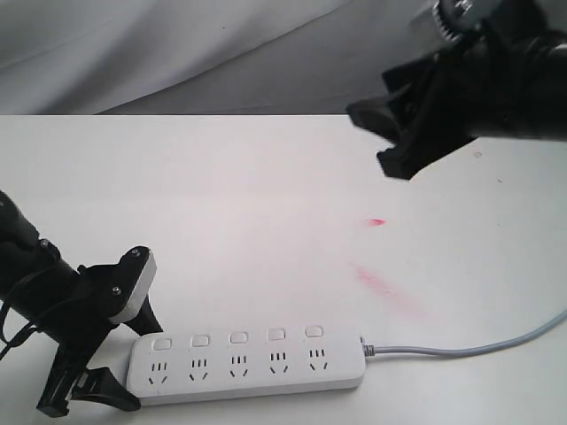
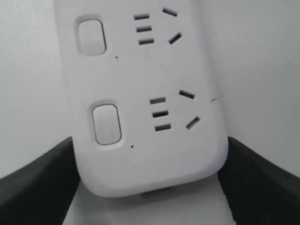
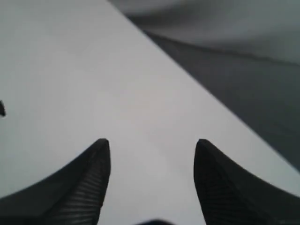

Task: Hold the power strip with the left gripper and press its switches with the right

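The white power strip (image 1: pixel 248 363) lies flat near the table's front edge, with its grey cord (image 1: pixel 461 350) running off to the right. Five square switches (image 1: pixel 238 337) sit in a row above the sockets. My left gripper (image 1: pixel 137 361) straddles the strip's left end, one black finger behind it and one in front. In the left wrist view the fingers (image 2: pixel 51 178) press both long sides of the power strip (image 2: pixel 150 84), beside its end switch (image 2: pixel 107 124). My right gripper (image 1: pixel 376 142) hangs high at the upper right, open and empty, far from the strip. Its right wrist view shows only bare table between the fingertips (image 3: pixel 101 154).
Two faint red smears (image 1: pixel 385 288) mark the white tabletop (image 1: pixel 221 195) right of centre. A grey cloth backdrop (image 1: pixel 177 44) hangs behind the table's far edge. The cord leaves the view at the right edge.
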You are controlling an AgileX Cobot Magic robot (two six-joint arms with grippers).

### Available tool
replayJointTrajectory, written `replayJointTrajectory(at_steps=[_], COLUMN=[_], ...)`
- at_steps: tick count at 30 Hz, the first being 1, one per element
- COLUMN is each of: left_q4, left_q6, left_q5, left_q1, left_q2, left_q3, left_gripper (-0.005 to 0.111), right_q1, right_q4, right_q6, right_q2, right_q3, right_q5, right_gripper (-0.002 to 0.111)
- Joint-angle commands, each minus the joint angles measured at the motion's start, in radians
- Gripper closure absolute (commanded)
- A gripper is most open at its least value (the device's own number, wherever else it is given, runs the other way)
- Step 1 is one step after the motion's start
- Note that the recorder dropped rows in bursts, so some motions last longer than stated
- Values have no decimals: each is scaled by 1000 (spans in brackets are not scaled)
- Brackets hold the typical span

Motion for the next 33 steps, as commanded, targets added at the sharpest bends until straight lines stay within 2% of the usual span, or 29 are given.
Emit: replayJointTrajectory(at_steps=[1, 5, 11, 19, 27, 33], left_q4=[20, 20, 20, 20, 20, 20], left_q6=[2, 2, 2, 2, 2, 2], left_q5=[-20, -20, -20, -20, -20, -20], left_q1=[-5, -5, -5, -5, -5, -5], left_q2=[2, 2, 2, 2, 2, 2], left_q3=[5, 5, 5, 5, 5, 5], left_gripper=[64, 64, 64, 64, 64, 64], right_q1=[-6, -6, -6, -6, -6, -6], right_q4=[15, 15, -11, -11, -9, 173], right_q6=[24, 32, 32, 34, 24, 24], right_q2=[-141, -253, -347, -498, -727, -904], right_q3=[2, 2, 2, 17, 151, 266], right_q5=[-78, -106, -126, -310, -589, -743], right_gripper=[64, 77, 108, 108, 108, 108])
